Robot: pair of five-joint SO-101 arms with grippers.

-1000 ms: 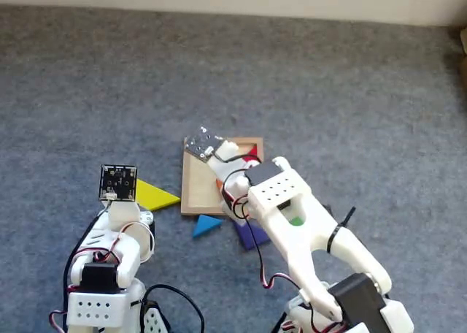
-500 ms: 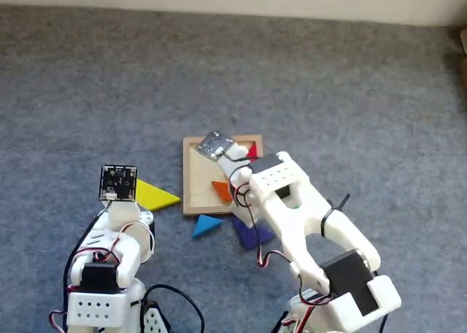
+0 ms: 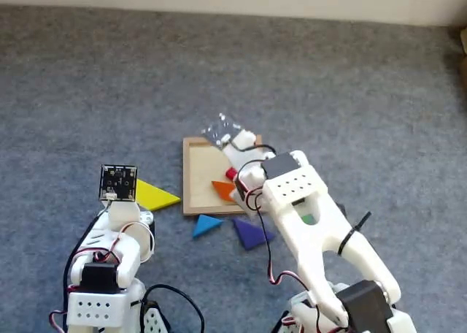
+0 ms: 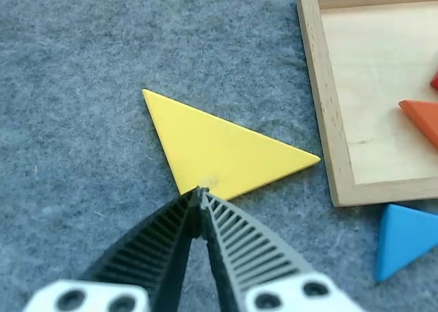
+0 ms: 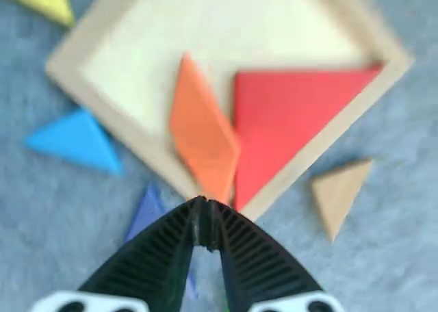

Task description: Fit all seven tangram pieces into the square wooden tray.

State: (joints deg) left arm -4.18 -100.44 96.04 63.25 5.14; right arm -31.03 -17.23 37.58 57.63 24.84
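— Desk (image 3: 350, 77)?
— Grey, faintly flecked. Tray (image 4: 327, 120) pale wood, plain.
— And the pieces?
— Orange parallelogram (image 5: 203, 141), red triangle (image 5: 287, 120), yellow triangle (image 4: 219, 151), light blue triangle (image 5: 72, 142), violet piece (image 3: 252, 233), tan triangle (image 5: 339, 189). Each one flat, solid colour.
— Pincers?
— Black and ribbed, both left pincer (image 4: 200, 192) and right pincer (image 5: 205, 206); white on the right arm (image 3: 292, 190).

Grey carpet (image 3: 350, 92) carries the square wooden tray (image 3: 188, 180) at frame centre. Directly on the carpet: yellow triangle (image 3: 155, 196) left of tray, blue triangle (image 3: 206, 224) and purple piece (image 3: 252, 233) just below it. Tan triangle (image 5: 339, 189) lies beside the tray's rim.
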